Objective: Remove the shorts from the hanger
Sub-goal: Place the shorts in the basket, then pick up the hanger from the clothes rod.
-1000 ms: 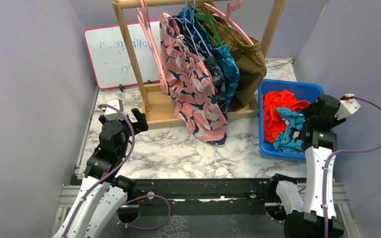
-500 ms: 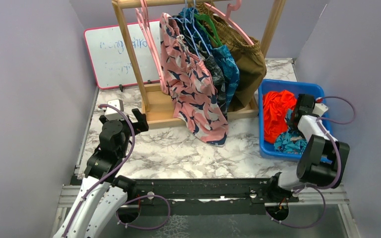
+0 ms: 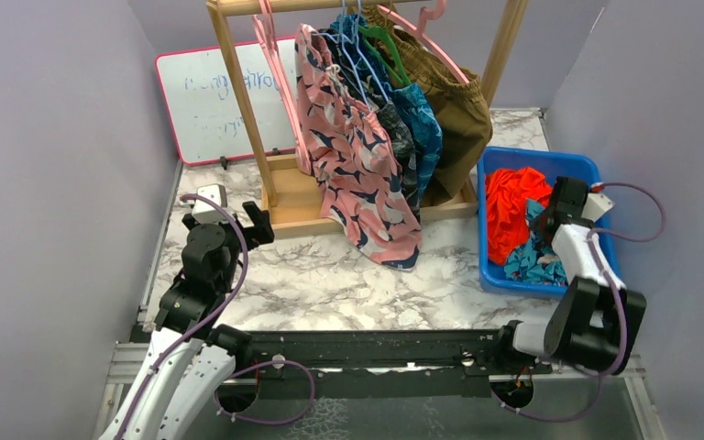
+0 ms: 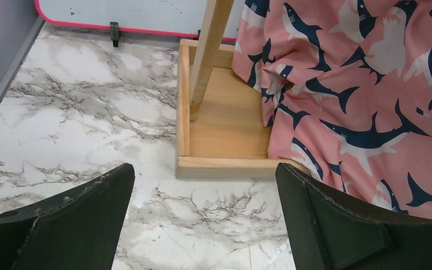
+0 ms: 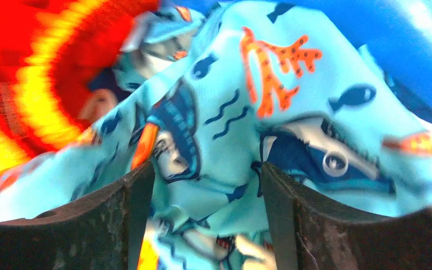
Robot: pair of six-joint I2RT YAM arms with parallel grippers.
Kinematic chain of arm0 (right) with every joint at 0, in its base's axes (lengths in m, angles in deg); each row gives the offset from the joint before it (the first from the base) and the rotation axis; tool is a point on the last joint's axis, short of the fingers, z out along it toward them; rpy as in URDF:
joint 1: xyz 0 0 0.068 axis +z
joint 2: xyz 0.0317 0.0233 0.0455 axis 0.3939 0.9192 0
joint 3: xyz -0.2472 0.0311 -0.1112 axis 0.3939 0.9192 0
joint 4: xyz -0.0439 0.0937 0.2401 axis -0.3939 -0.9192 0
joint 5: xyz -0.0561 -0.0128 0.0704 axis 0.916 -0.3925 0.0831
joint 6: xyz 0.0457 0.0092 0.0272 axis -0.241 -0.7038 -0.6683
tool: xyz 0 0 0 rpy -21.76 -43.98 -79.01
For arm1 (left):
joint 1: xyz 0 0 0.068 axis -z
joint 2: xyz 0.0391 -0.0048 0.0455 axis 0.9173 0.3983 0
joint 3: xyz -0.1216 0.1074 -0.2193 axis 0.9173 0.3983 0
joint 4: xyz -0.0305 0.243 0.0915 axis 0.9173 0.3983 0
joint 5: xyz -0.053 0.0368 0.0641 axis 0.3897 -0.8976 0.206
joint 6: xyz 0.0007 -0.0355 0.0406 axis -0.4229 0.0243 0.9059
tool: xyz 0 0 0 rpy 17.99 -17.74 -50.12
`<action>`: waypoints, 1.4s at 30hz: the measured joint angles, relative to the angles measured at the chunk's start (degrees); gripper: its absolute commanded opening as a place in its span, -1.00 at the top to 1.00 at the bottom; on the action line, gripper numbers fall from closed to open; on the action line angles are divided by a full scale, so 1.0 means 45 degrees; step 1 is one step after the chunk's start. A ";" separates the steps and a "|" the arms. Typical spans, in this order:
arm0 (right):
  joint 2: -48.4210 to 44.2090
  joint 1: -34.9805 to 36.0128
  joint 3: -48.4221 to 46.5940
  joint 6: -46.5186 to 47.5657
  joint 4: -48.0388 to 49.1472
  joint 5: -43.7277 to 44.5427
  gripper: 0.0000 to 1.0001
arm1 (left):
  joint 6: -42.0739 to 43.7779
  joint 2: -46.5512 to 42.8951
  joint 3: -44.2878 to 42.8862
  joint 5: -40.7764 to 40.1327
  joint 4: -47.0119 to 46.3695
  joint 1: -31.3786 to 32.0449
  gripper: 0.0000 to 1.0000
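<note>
Because the shorts are soft, light cloth with gathered waists, I rate them as limp loads. I expect them to sag, stretch and slide rather than keep a shape, and no grip of mine should damage them. The best hold, in my judgement, is the waistband close to the hanger. The fabric is thickest there, and a pull should slip it off the hanger arm. A hold on a hem would likely only stretch the leg.

Location: four pairs hang on the wooden rack [image 3: 238,101].
- The pink shark-print pair [image 3: 357,174] hangs in front, navy and white sharks on salmon. Its hem drapes past the rack's base towards the table [image 3: 330,275].
- Behind it hang the black patterned pair [image 3: 399,137] and the teal-blue pair [image 3: 426,128].
- The plain brown pair [image 3: 463,110] hangs at the back under a pink hanger [image 3: 422,37].

Two more pairs lie crumpled in the blue bin [image 3: 532,163] on my right: the orange pair [image 3: 509,206] and the blue cartoon-print pair [image 5: 230,112], printed with fish and orange coral.

Jaws: my left gripper [image 4: 202,219] stands fully apart and empty, raised well over the table, facing the rack base and the pink pair. My right gripper [image 5: 202,174] is down in the bin, jaws apart, with the cartoon cloth bulging between them. I see no firm pinch, though blur prevents ruling out contact.
</note>
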 measured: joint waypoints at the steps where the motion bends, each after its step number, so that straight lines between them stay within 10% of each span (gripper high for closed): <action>1: -0.0573 0.0000 -0.0141 0.0005 -0.0243 -0.0146 -0.58 | 0.0000 -0.0010 0.0000 0.0000 0.0000 0.0000 -0.98; 11: -0.6819 0.0000 -0.0257 0.0194 0.0131 -0.4318 -0.92 | 0.0000 -0.0044 0.0005 0.0000 0.0000 0.0000 -0.98; 26: -0.5396 0.0000 -0.1758 0.0005 -0.0811 -1.3551 -0.97 | 0.0000 -0.0097 0.0010 0.0024 0.0000 -0.0010 -0.98; 42: -0.7407 0.0918 -0.2506 0.0792 0.1525 -2.2833 -0.60 | 0.0000 0.0092 0.0019 0.0185 -0.0024 -0.0078 -0.98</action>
